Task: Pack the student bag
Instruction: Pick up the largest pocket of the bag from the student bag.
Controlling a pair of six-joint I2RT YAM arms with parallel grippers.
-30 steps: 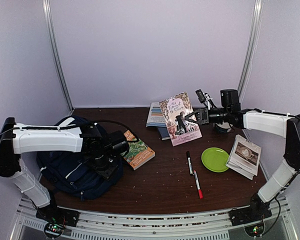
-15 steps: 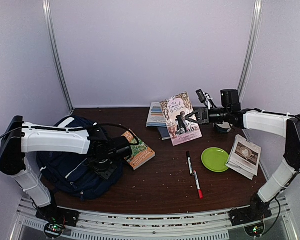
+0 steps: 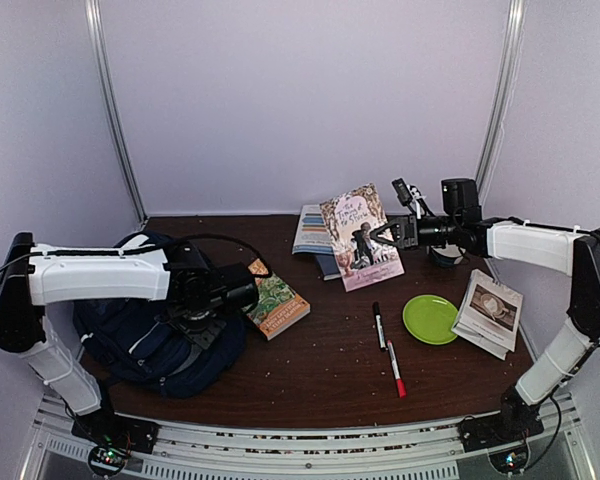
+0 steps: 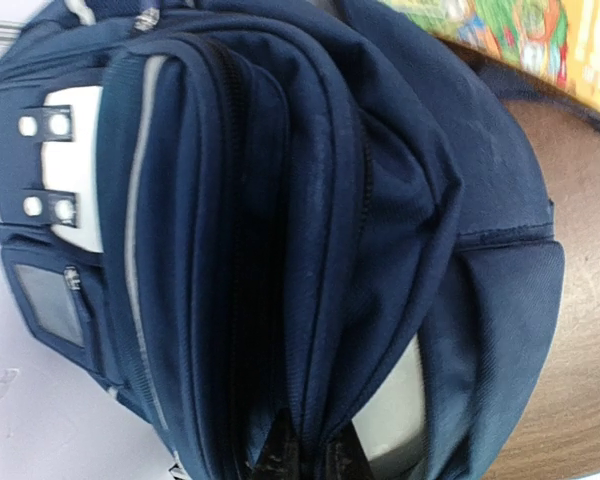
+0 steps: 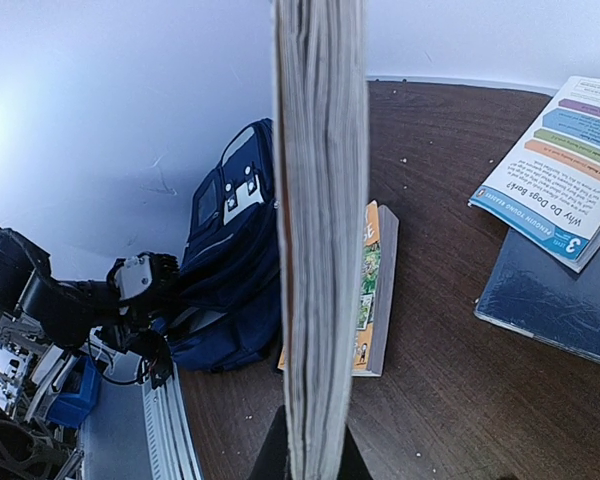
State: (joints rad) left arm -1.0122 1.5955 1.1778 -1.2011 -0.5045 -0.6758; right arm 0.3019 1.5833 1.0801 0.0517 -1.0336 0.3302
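Note:
The student bag [image 3: 130, 345], navy with a white patch, lies at the left of the table. My left gripper [image 3: 206, 312] is down on its right side. In the left wrist view the bag [image 4: 310, 200] fills the frame, and the left gripper [image 4: 308, 462] is shut on a raised fold of its fabric beside a zip line. My right gripper [image 3: 383, 236] hovers above the back middle of the table, shut on a pink-covered book [image 3: 358, 238] held upright. The right wrist view shows that book's page edge [image 5: 320, 200] rising from the right gripper [image 5: 315, 458], with the bag [image 5: 230, 270] beyond.
An orange and green book [image 3: 278, 303] lies against the bag's right side. A white-blue booklet on a dark book [image 3: 310, 232] sits at the back. A black marker [image 3: 378, 325], a red-capped marker [image 3: 396, 368], a green plate [image 3: 430, 318] and a booklet stack [image 3: 488, 312] lie at the right.
My left gripper has gone from open to shut, pinching the bag's fabric, and its arm shifted slightly over the bag. The right arm and its book have not moved.

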